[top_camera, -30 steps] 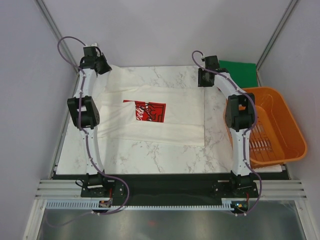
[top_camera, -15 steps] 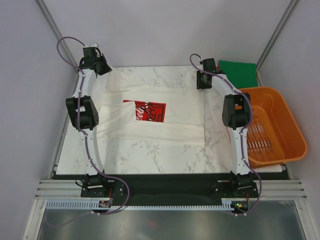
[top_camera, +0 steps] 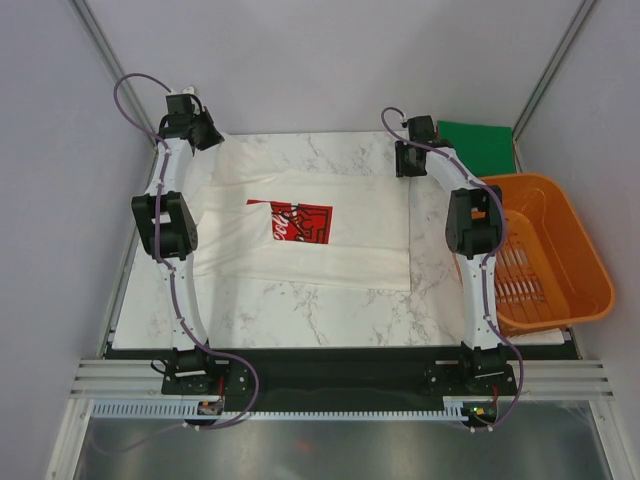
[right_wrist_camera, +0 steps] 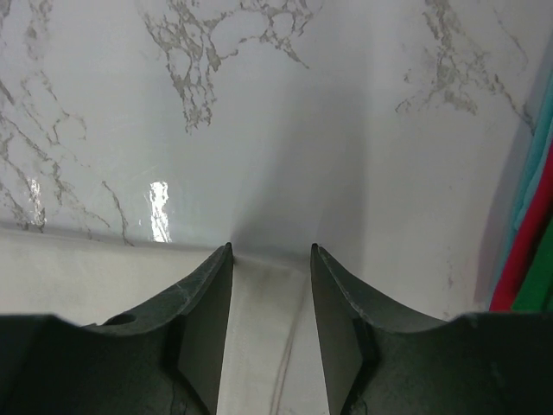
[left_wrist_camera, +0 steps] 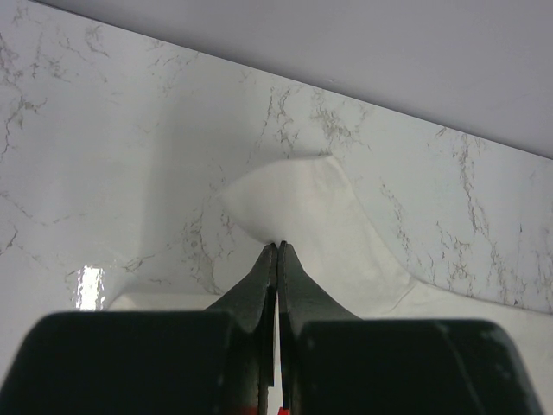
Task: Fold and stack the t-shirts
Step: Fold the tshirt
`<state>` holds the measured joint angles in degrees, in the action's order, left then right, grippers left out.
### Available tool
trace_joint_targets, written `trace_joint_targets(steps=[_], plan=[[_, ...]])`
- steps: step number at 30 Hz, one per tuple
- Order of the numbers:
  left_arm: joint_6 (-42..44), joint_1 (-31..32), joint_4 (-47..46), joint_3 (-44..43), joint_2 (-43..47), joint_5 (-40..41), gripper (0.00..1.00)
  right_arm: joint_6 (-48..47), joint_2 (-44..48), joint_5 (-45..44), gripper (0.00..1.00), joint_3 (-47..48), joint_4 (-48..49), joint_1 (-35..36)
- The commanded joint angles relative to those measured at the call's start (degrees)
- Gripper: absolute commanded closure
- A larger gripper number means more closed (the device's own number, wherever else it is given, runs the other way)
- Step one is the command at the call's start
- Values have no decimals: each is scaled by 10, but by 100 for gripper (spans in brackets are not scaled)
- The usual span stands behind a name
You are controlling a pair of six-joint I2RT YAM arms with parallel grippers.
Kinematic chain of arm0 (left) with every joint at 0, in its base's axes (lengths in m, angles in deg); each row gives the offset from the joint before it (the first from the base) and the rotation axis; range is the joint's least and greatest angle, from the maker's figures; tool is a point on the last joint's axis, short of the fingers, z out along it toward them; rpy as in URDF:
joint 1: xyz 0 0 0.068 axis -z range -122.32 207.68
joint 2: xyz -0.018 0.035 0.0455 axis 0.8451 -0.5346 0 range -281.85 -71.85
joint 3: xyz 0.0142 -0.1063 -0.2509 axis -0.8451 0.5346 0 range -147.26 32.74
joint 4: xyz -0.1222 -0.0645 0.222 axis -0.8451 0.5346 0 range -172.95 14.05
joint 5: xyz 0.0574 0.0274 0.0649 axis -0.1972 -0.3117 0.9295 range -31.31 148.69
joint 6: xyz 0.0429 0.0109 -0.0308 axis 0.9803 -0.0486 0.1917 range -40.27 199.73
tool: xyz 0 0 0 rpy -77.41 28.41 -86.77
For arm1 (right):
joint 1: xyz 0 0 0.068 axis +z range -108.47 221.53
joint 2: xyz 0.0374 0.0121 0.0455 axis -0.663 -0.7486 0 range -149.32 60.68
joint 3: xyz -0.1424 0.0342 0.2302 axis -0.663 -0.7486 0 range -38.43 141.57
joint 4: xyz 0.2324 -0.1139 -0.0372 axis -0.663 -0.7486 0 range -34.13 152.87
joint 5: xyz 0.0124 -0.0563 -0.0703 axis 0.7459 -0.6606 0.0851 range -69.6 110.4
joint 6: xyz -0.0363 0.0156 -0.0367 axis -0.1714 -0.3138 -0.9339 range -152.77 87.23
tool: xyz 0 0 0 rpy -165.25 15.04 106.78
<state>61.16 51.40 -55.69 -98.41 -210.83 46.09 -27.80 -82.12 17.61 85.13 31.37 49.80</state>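
Note:
The white t-shirt (top_camera: 330,240) with a red chest print (top_camera: 300,222) lies spread on the marble table. My left gripper (top_camera: 208,135) at the far left corner is shut on a pinch of the white t-shirt (left_wrist_camera: 298,203), which rises in a peak to its tips (left_wrist_camera: 277,246). My right gripper (top_camera: 409,165) is open at the shirt's far right corner, its jaws straddling the white cloth edge (right_wrist_camera: 268,346). The folded dark green t-shirt (top_camera: 478,145) lies at the far right corner; its edge shows in the right wrist view (right_wrist_camera: 536,277).
An orange slatted basket (top_camera: 540,250) stands at the table's right edge, beside my right arm. Grey walls close in behind and on both sides. Bare marble (top_camera: 330,310) lies in front of the shirt.
My right gripper shifted slightly left toward the shirt's far right corner. My left arm has stayed where it was, holding the cloth.

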Motion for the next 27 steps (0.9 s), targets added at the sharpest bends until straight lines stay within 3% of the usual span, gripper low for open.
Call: trace_joint_targets(steps=[1, 7, 17, 27], plan=[[13, -1, -23, -2, 29, -10, 98, -22, 11, 10, 50, 20, -1, -12], [19, -2, -25, -1, 28, -7, 98, -25, 10, 26, 52, 9, -4, -26], [20, -1, -27, -1, 28, -5, 98, -27, -1, 95, 65, 4, -18, -37], [15, -1, -28, -2, 30, -8, 98, -26, -4, 137, 65, 9, -22, -37]])
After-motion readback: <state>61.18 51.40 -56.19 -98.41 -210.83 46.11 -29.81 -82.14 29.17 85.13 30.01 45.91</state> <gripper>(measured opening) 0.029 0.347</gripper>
